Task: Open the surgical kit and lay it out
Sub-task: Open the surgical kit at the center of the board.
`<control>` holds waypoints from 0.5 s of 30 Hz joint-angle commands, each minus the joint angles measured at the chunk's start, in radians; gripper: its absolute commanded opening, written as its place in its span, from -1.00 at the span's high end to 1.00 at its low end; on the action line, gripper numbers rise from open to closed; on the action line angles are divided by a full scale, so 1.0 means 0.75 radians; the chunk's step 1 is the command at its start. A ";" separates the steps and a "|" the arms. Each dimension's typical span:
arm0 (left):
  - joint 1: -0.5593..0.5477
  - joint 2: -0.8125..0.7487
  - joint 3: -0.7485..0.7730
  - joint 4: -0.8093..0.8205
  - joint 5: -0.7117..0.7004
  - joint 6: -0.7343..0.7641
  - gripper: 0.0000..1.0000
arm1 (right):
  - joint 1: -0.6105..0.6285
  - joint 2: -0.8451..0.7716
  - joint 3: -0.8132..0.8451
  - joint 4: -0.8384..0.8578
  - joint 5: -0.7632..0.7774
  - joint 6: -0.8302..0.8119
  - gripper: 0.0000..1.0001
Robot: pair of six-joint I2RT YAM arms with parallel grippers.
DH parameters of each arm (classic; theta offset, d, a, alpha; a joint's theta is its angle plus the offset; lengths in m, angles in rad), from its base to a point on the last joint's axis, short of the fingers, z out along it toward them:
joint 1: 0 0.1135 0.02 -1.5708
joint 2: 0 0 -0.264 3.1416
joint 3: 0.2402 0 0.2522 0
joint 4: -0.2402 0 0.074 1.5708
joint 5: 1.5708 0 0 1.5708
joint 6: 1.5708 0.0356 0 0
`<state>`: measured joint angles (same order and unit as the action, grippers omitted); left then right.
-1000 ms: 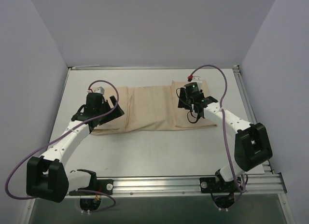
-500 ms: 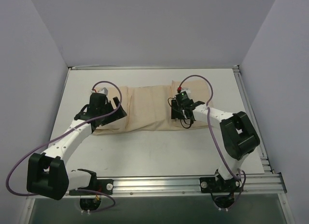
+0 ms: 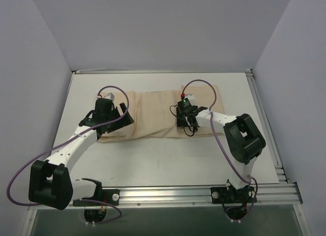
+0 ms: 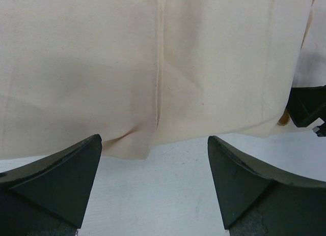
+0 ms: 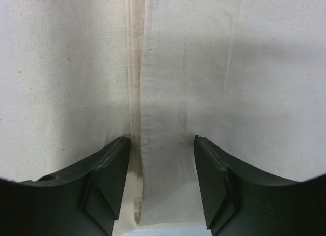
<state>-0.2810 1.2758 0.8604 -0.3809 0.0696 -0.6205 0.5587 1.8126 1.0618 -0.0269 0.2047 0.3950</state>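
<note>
The surgical kit (image 3: 153, 116) is a beige cloth wrap lying folded shut across the white table, and whatever is inside it is hidden. My left gripper (image 3: 123, 114) sits at the wrap's left end. In the left wrist view its jaws (image 4: 154, 139) stand wide open over bare table, just short of the cloth's near edge (image 4: 132, 147). My right gripper (image 3: 182, 119) is low over the right flap. Its fingers (image 5: 161, 139) are apart and straddle the flap's stitched hem (image 5: 138, 93), with cloth lying between them.
The table (image 3: 168, 159) ends at a metal rail (image 3: 163, 194) by the arm bases. Purple-grey walls close in the back and both sides. Purple cables (image 3: 201, 83) loop above each wrist. The right gripper's black body (image 4: 308, 106) shows at the edge of the left wrist view.
My right gripper has dropped low over the right flap and shifted slightly left, with the arm folding in. The left gripper has barely moved.
</note>
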 commanded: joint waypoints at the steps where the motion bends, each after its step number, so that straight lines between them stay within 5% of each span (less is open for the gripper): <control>1: -0.004 -0.004 0.010 0.060 0.014 0.011 -0.88 | 0.030 0.021 0.063 -0.089 0.150 0.007 0.00; 9: -0.004 -0.008 0.002 0.058 0.014 0.011 -0.88 | 0.032 0.009 0.096 -0.105 0.153 -0.003 0.24; 15: -0.004 -0.001 0.004 0.068 0.024 0.005 -0.87 | 0.030 -0.009 0.139 -0.150 0.177 0.011 0.78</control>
<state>-0.2810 1.2758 0.8589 -0.3767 0.0731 -0.6205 0.5797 1.8271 1.1233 -0.0925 0.2859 0.3935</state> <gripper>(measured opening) 0.938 0.131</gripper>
